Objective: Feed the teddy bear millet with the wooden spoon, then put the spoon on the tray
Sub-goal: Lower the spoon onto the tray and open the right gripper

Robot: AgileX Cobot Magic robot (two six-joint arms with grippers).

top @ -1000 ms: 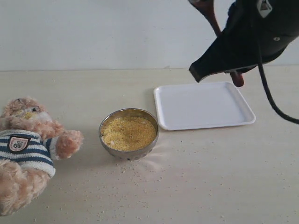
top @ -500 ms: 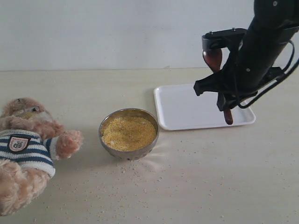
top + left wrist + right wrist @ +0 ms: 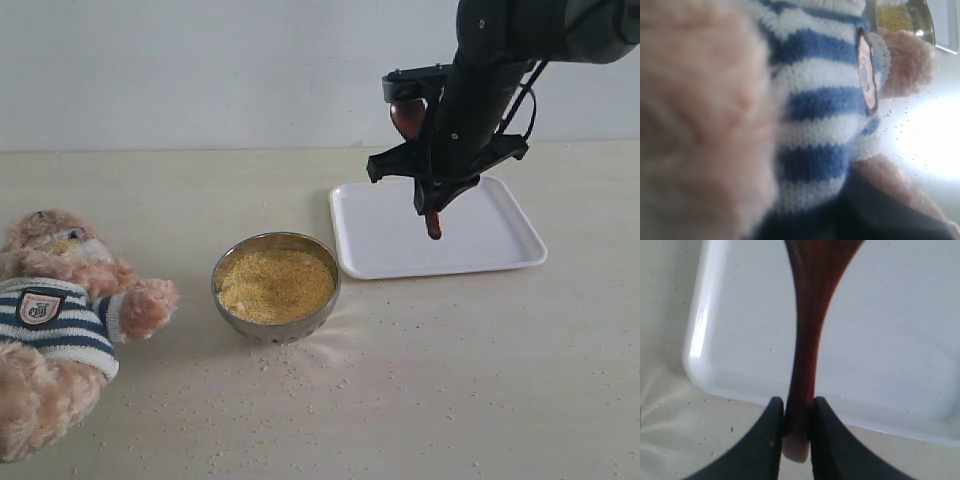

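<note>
The teddy bear point(image 3: 60, 320) lies at the table's left edge in its striped shirt; the left wrist view is filled by the teddy bear point(image 3: 825, 100) at very close range. My left gripper's jaws are lost in a dark blur there. The millet point(image 3: 275, 283) fills the steel bowl point(image 3: 225, 300) at the centre. My right gripper point(image 3: 432, 205) hangs over the white tray point(image 3: 500, 240), shut on the handle end of the wooden spoon point(image 3: 406, 115), which stands nearly upright. The right wrist view shows my right gripper point(image 3: 797, 407) pinching the wooden spoon point(image 3: 807, 340) above the tray point(image 3: 890, 340).
Loose millet grains are scattered on the table in front of the bowl and around it. The bowl point(image 3: 920, 20) and a corner of the tray point(image 3: 946, 25) show past the bear's paw. A pale wall runs behind the table.
My right arm has swung left and down from the upper right, carrying the spoon to above the tray's left half. The bear and the bowl have not moved.
</note>
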